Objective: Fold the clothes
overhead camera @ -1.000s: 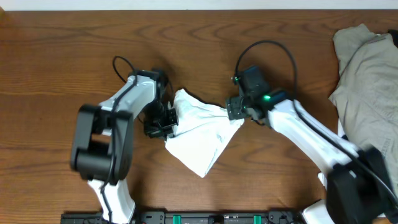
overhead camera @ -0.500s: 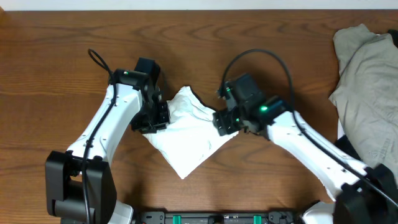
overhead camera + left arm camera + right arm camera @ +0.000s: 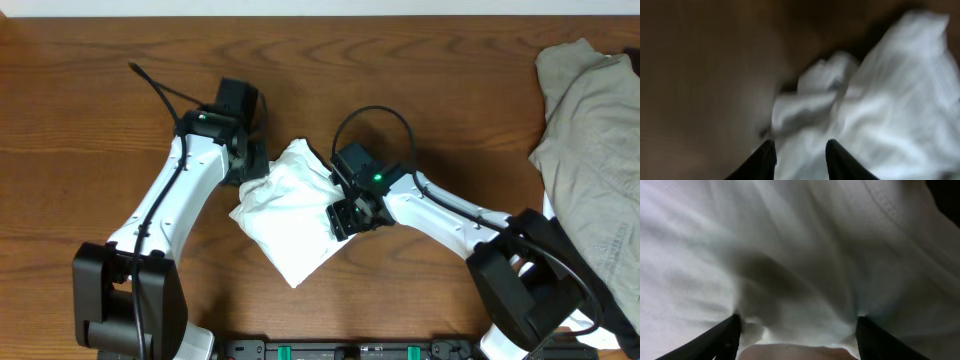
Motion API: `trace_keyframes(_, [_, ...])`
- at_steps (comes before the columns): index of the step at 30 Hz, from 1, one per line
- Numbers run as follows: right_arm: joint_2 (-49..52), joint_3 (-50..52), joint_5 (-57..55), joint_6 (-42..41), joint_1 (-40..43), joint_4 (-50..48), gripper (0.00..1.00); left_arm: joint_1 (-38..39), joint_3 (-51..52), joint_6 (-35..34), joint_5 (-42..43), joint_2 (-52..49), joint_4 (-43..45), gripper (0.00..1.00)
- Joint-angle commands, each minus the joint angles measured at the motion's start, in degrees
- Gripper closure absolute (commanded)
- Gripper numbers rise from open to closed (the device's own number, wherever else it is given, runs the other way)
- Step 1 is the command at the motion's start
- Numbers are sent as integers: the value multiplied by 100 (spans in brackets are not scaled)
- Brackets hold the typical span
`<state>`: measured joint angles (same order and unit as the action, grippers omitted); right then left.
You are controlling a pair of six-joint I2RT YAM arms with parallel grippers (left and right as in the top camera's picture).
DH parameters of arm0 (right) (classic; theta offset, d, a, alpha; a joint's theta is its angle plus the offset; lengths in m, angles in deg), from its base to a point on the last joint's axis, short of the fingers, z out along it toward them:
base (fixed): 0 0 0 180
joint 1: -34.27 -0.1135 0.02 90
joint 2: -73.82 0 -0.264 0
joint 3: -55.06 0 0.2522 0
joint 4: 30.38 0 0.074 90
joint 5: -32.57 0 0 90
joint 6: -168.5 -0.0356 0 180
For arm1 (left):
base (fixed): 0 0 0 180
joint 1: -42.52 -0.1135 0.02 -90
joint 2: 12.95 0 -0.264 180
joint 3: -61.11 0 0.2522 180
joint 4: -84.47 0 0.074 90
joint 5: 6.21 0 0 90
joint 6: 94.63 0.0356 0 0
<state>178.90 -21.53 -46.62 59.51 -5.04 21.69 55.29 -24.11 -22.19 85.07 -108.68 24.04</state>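
White T-shirt (image 3: 285, 228) is lying bunched under your right gripper (image 3: 798, 321) — jaws gaping wide, pressing into it; your left gripper (image 3: 800, 146) is hanging part-open over its edge.

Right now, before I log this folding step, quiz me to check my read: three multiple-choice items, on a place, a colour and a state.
1. Where does the beige-grey garment lie? A) between the arms B) at the table's right edge in the overhead view C) under the left arm
2. What colour is the T-shirt mid-table? A) black B) red C) white
3. How does the right pincer stand? A) jaws spread, pressed on the T-shirt B) shut, clear of cloth C) out of view

B: it is heaped at the far right. C: both wrist views show white fabric. A: the right wrist view shows its fingers wide apart on the cloth.
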Motion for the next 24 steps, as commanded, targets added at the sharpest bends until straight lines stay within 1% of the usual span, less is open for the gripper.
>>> trace_keyframes(1, [144,-4,9,-227,-37,-2,28,-87,-2,664,330,-177,374,63])
trace_keyframes(4, [144,-4,-153,-227,-37,-28,27,-157,-2,1069,907,-463,573,52])
trace_keyframes(5, [144,-4,-297,-225,-37,-37,27,-175,-2,1222,1019,-588,588,46])
trace_keyframes(7, [144,-4,-595,-225,-13,-66,25,-184,-2,1384,1056,-831,584,36])
trace_keyframes(10, [144,-4,-994,-216,83,-243,24,-184,-2,1436,1126,-1147,586,28])
trace_keyframes(12, [144,-4,-1248,-216,188,-374,24,-184,-2,1438,1294,-1320,588,26])
trace_keyframes(15, [144,-4,-1502,-120,396,-647,24,-184,-2,1438,1644,-1528,586,25])
trace_keyframes(21, [144,-4,-1488,343,678,-1097,24,-184,-2,1436,2347,-1692,535,25])
trace_keyframes(24, [144,-4,-1488,463,695,-1106,24,-184,-2,1436,2382,-1692,505,25])
